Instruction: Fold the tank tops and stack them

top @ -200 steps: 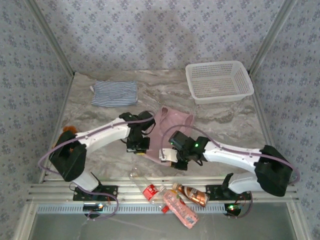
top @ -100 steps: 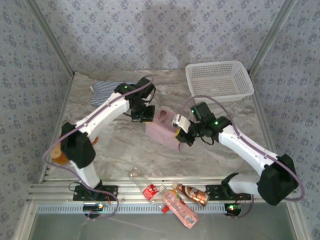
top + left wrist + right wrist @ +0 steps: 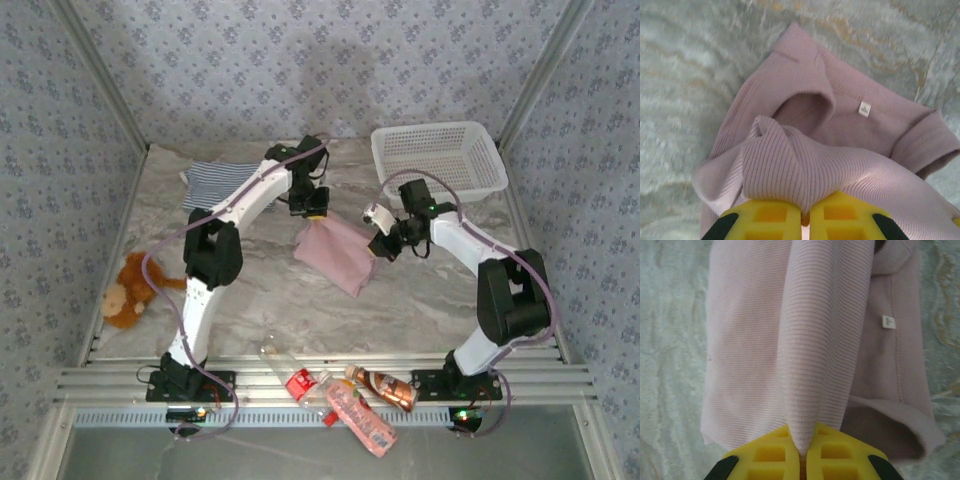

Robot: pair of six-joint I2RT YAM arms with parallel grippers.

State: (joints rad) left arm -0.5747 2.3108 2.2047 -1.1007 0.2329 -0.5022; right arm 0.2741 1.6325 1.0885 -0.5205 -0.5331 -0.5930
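The dusty pink tank top (image 3: 338, 254) lies folded over on the marble table, mid-centre. My left gripper (image 3: 312, 212) sits at its far left corner, and in the left wrist view it (image 3: 805, 220) is shut on a pinched ridge of pink ribbed cloth (image 3: 790, 165). My right gripper (image 3: 383, 246) is at the top's right edge, also shut on a fold of the pink cloth (image 3: 825, 350), as the right wrist view (image 3: 802, 455) shows. The striped navy-and-white tank top (image 3: 222, 182) lies folded at the far left, partly behind the left arm.
A white lattice basket (image 3: 438, 162) stands at the back right. A brown plush toy (image 3: 128, 290) lies at the left edge. Bottles and a pink packet (image 3: 345, 395) sit on the near rail between the arm bases. Patterned walls close in the sides.
Both arms have carried the pink top's near edge away from the bases toward the back, folding it over itself. The plush toy, covered by the left arm before, now shows.
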